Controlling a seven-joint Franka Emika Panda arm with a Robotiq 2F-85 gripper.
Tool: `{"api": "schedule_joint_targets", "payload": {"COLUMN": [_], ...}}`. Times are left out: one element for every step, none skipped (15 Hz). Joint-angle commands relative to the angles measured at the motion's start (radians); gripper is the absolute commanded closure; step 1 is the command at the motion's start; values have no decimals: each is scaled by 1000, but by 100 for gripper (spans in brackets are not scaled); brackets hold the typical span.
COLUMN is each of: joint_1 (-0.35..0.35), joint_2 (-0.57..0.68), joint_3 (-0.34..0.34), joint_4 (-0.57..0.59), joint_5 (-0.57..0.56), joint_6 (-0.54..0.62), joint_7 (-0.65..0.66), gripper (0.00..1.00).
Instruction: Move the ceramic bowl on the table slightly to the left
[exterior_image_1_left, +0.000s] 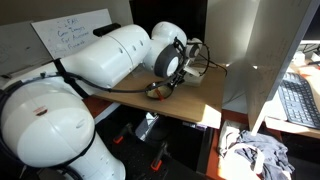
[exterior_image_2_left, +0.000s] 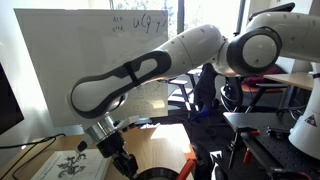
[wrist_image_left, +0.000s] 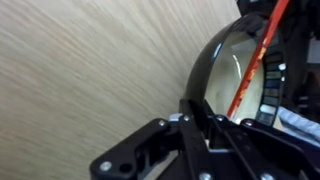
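Observation:
The ceramic bowl (wrist_image_left: 238, 72) has a dark outside and a pale yellowish inside. In the wrist view it lies at the right on the light tan wooden table (wrist_image_left: 90, 70). My gripper (wrist_image_left: 196, 112) has its two fingers pressed together over the bowl's near rim, one inside and one outside. In an exterior view the bowl (exterior_image_1_left: 157, 93) is small and mostly visible beside the gripper (exterior_image_1_left: 172, 80) near the table's (exterior_image_1_left: 205, 92) front edge. In an exterior view the gripper (exterior_image_2_left: 121, 160) reaches down beside the dark bowl (exterior_image_2_left: 155, 174).
A white divider panel (exterior_image_1_left: 255, 60) stands at the table's right end, with a keyboard (exterior_image_1_left: 300, 100) beyond it. A grey crumpled cloth (exterior_image_1_left: 255, 155) lies below. A whiteboard (exterior_image_2_left: 80, 60) stands behind the arm. An orange strip (wrist_image_left: 255, 55) crosses the bowl.

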Motion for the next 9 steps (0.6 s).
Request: {"api": "schedule_joint_targets", "payload": {"joint_1": [0, 3, 3, 4, 5, 7, 6, 4, 2], "joint_2": [-27, -31, -33, -38, -41, -47, -51, -57, -63], "joint_3": [3, 2, 2, 3, 3, -3, -4, -5, -6], "joint_4": [-51, -57, -62, -69, -71, -74, -75, -76, -77], "joint_5": [-9, -15, -15, -15, -14, -16, -16, -16, -15], "joint_6": [-37, -48, -53, -51, -43, -15, -3, 8, 14], "joint_7": [-27, -35, -38, -49, -51, -42, -42, -43, -45], "gripper": [96, 96, 96, 96, 96, 96, 96, 96, 93]}}
